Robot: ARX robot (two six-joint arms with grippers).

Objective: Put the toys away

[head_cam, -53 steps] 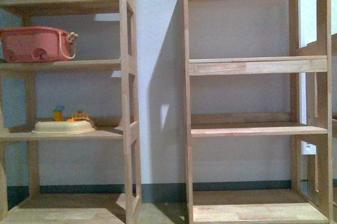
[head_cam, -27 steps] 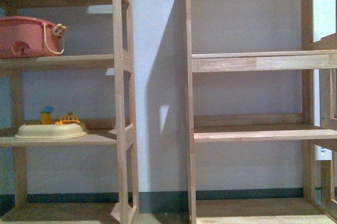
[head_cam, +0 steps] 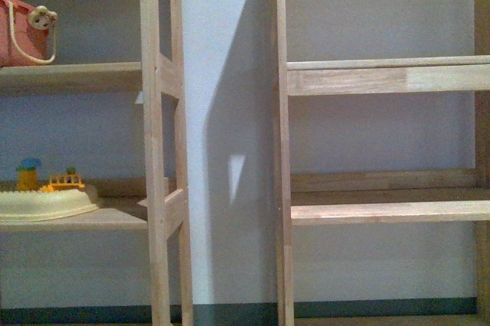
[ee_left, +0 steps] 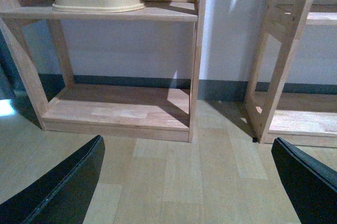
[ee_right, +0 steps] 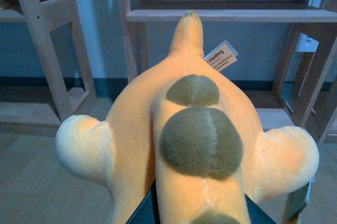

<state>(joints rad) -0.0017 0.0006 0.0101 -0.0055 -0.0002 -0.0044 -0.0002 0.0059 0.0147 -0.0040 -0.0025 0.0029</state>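
Right now my right claw (ee_right: 200,214) is closed around the plush toy (ee_right: 189,145). Its orange body with olive-brown spots fills that wrist view, and only the dark edges of my fingers (ee_right: 149,212) show on either side of it. It hangs clear of the ground, its pointed end towards a wooden shelf (ee_right: 226,15), with a white tag (ee_right: 221,56) sticking out. My left claw (ee_left: 187,142) is spread wide over the pale floor (ee_left: 179,182), nothing between its black prongs (ee_left: 68,187). Ahead, the left rack (head_cam: 153,150) and the right rack (head_cam: 383,211) stand against the wall. On the left rack sits a cream tub (head_cam: 42,205) with small toys (head_cam: 61,182) showing over its rim and, one shelf up, a pink basket (head_cam: 19,31).
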